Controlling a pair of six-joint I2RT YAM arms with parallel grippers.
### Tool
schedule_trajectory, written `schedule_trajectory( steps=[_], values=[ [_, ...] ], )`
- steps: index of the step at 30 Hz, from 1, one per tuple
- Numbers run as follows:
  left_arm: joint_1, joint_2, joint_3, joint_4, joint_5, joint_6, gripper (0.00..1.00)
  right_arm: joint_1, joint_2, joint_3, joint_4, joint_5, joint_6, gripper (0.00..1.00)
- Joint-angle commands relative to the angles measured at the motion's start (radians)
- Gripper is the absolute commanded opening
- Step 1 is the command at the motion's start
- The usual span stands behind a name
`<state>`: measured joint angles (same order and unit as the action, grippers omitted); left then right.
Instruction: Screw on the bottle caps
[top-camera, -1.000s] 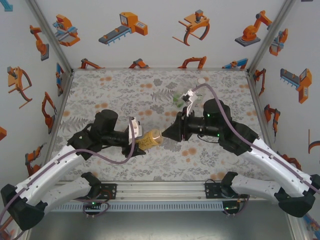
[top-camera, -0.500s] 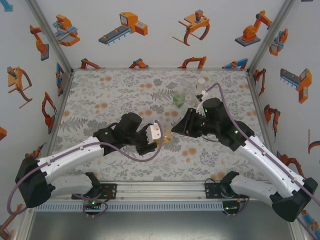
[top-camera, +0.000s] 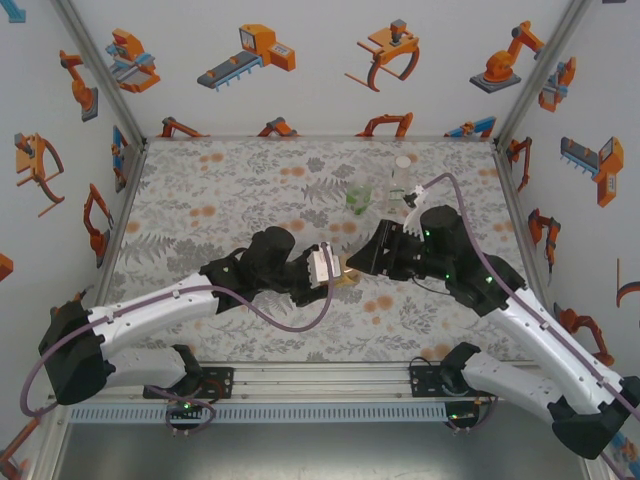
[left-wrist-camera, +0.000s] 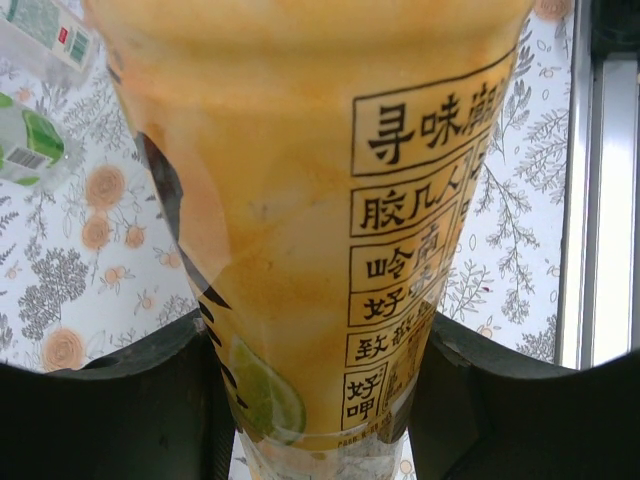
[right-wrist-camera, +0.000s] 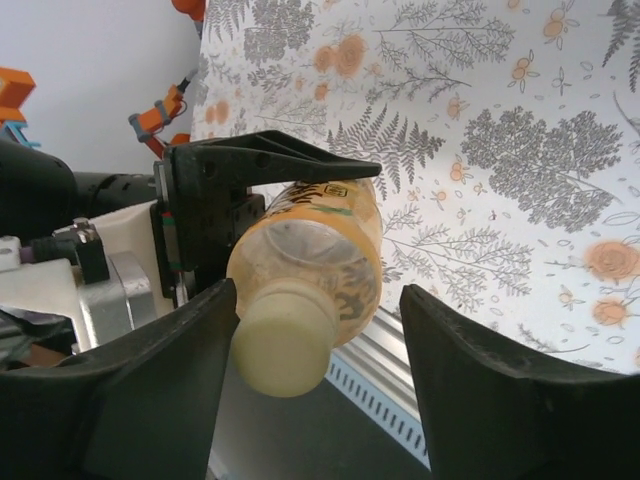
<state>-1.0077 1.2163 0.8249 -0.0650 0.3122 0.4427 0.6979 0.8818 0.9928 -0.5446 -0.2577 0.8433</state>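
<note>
The left gripper (left-wrist-camera: 320, 330) is clamped on the amber-yellow bottle (left-wrist-camera: 300, 200), held sideways. The right gripper (right-wrist-camera: 318, 300) has its 2 fingers apart, with the bottle's yellowish cap (right-wrist-camera: 285, 345) between them, just beside 1 finger.

left arm (top-camera: 150, 315) and right arm (top-camera: 545, 335) white-shelled, black joints (top-camera: 268, 252), looping purple cables (top-camera: 285, 323), tiny green lights (top-camera: 428, 236)

The amber bottle (right-wrist-camera: 330, 240) hangs tipped on its side in the air. Its pale yellow cap (right-wrist-camera: 285, 345) sits on its neck. The green bottle (top-camera: 359, 199) and the clear bottle (top-camera: 401, 178) stand close together, farther back.
</note>
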Motion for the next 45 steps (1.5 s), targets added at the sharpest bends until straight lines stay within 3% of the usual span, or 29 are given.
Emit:
schedule_trajectory(
  steps=[1, 8, 12, 20, 24, 27, 32, 45],
  values=[
    [-0.004, -0.027, 0.012, 0.047, 0.030, 0.015, 0.00, 0.004, -0.022, 0.035, -0.018, -0.018, -0.089, 0.64],
    [-0.005, -0.044, 0.010, 0.025, 0.067, 0.013, 0.00, 0.005, -0.066, 0.094, -0.034, -0.057, -0.251, 0.67],
    [-0.004, -0.054, 0.013, 0.004, 0.113, 0.013, 0.00, 0.005, -0.094, 0.139, -0.059, -0.143, -0.452, 0.67],
    [-0.004, -0.077, 0.017, -0.055, 0.207, 0.024, 0.00, 0.004, -0.130, 0.190, -0.096, -0.403, -0.992, 0.68],
    [-0.006, -0.089, 0.013, -0.075, 0.256, 0.024, 0.00, 0.005, -0.068, 0.253, -0.235, -0.546, -1.341, 0.64],
    [-0.009, -0.099, 0.013, -0.090, 0.275, 0.026, 0.00, 0.005, -0.049, 0.270, -0.283, -0.559, -1.520, 0.63],
    [-0.012, -0.112, 0.011, -0.107, 0.286, 0.029, 0.00, 0.005, -0.042, 0.270, -0.263, -0.580, -1.600, 0.60],
    [-0.015, -0.111, 0.017, -0.117, 0.292, 0.031, 0.00, 0.008, -0.002, 0.244, -0.242, -0.639, -1.596, 0.49]
  ],
)
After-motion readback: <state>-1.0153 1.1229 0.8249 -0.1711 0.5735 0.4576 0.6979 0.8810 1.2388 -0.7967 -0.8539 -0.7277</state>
